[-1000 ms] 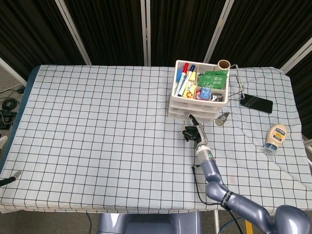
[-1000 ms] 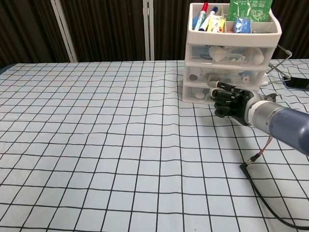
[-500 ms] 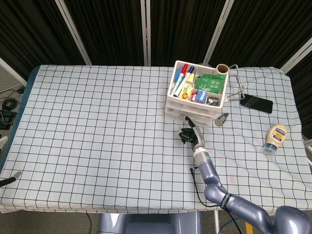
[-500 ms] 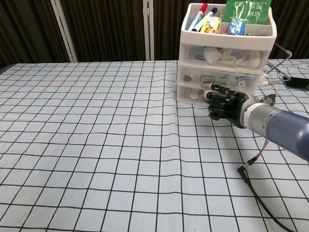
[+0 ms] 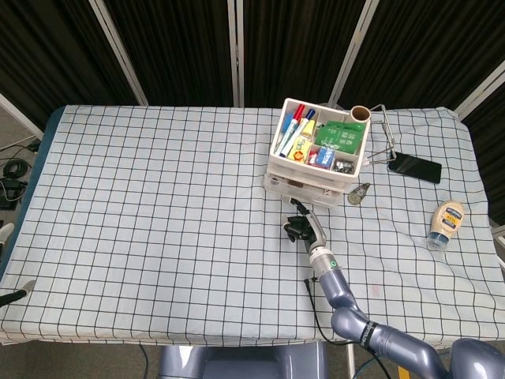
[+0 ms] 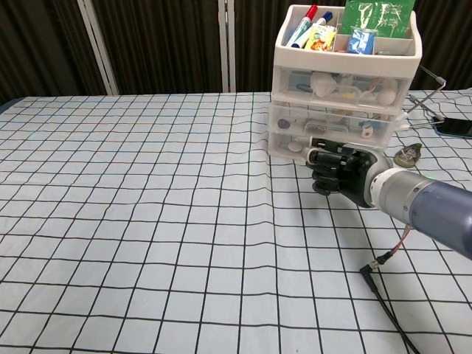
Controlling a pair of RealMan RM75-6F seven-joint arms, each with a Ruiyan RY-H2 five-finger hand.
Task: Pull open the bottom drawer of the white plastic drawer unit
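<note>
The white plastic drawer unit point(image 5: 309, 175) point(image 6: 346, 94) stands at the back right of the checked cloth, turned a little askew, its top tray full of markers and packets. Its bottom drawer point(image 5: 282, 189) point(image 6: 289, 143) juts slightly past the drawers above. My right hand point(image 5: 300, 228) point(image 6: 336, 174), black with curled fingers, sits right in front of that drawer. Its fingertips point(image 6: 317, 151) hook the drawer's front edge. My left hand's fingertips show at the left edge of the head view.
To the right of the unit lie a black phone point(image 5: 414, 166), a squeeze bottle point(image 5: 445, 223), a small metal piece point(image 5: 360, 192) point(image 6: 406, 155) and a wire frame point(image 5: 384, 136). A black cable with a plug point(image 5: 312, 278) point(image 6: 377, 273) lies beside my right forearm.
My right hand has drawn back toward me and to the left while hooked on the bottom drawer. The whole unit slid and turned with it, and the drawer front now sticks out a little.
</note>
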